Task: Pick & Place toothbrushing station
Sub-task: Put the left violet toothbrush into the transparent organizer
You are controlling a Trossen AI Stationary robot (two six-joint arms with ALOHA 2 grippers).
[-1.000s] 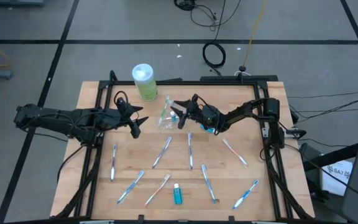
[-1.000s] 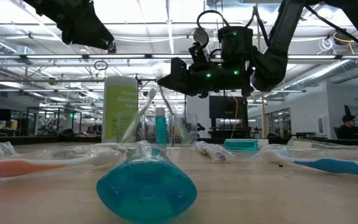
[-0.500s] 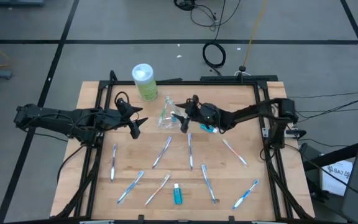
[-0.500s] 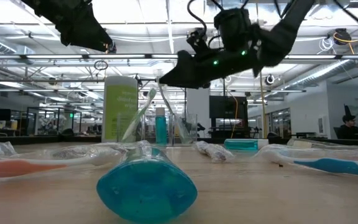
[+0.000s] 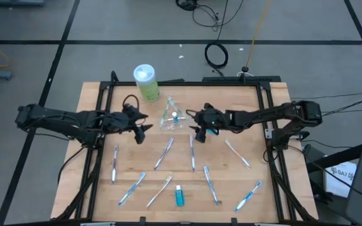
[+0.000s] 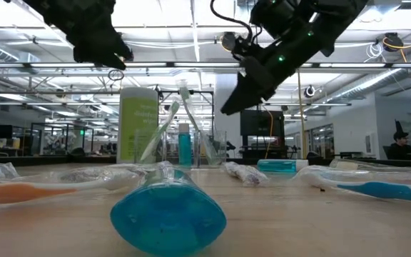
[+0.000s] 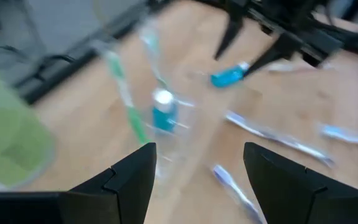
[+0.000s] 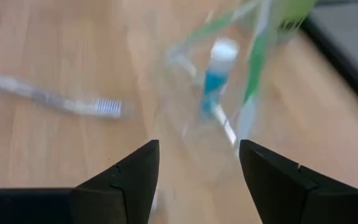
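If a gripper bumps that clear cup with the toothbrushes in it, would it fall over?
Probably easily. The cup looks thin, clear and light, and the toothbrushes lean out well above its rim, so it seems top-heavy. On smooth wood it might slide first.

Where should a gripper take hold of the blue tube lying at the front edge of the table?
Probably across the body of the blue tube, near its middle, coming straight down. It lies flat on the table, long axis running front to back, so fingers would close on its left and right flanks. Toothbrushes lie to either side but apart from it. The right gripper, open, is nearer than the left gripper.
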